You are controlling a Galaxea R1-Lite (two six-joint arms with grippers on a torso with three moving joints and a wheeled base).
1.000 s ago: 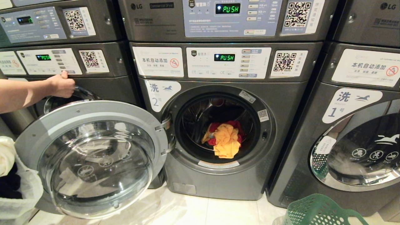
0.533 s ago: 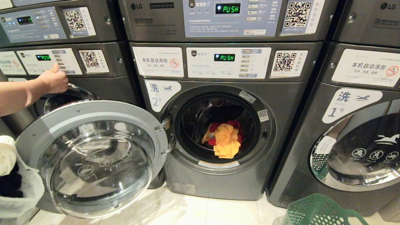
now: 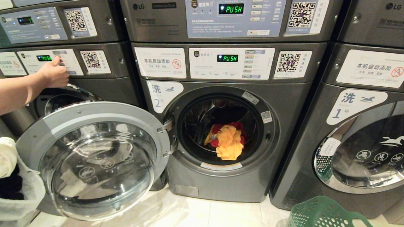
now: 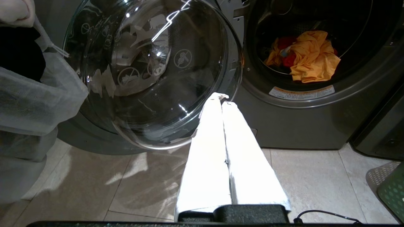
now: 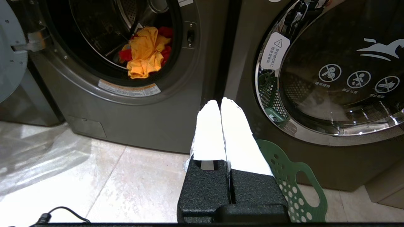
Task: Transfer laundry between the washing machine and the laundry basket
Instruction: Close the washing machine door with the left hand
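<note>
The washing machine (image 3: 221, 186) labelled 2 stands straight ahead with its round glass door (image 3: 94, 160) swung open to the left. Inside the drum lies orange and red laundry (image 3: 228, 142), also visible in both wrist views as laundry (image 4: 311, 55) and laundry (image 5: 145, 52). The green laundry basket (image 3: 322, 212) stands on the floor at the lower right, its rim (image 5: 292, 179) just beside my right gripper (image 5: 220, 101). My left gripper (image 4: 221, 97) hangs low in front of the open door. Both grippers are shut and empty, well short of the drum.
A person's arm reaches in from the left, the hand (image 3: 53, 74) at the control panel of the left-hand machine. A white mesh bag (image 3: 19, 192) of clothes sits at the far left. Machine 1 (image 3: 356, 142), door closed, stands on the right. Pale tiled floor (image 3: 202, 214) lies below.
The person's hand has moved up and left from the neighbouring machine's door rim to its control panel. My arms and the laundry have not moved.
</note>
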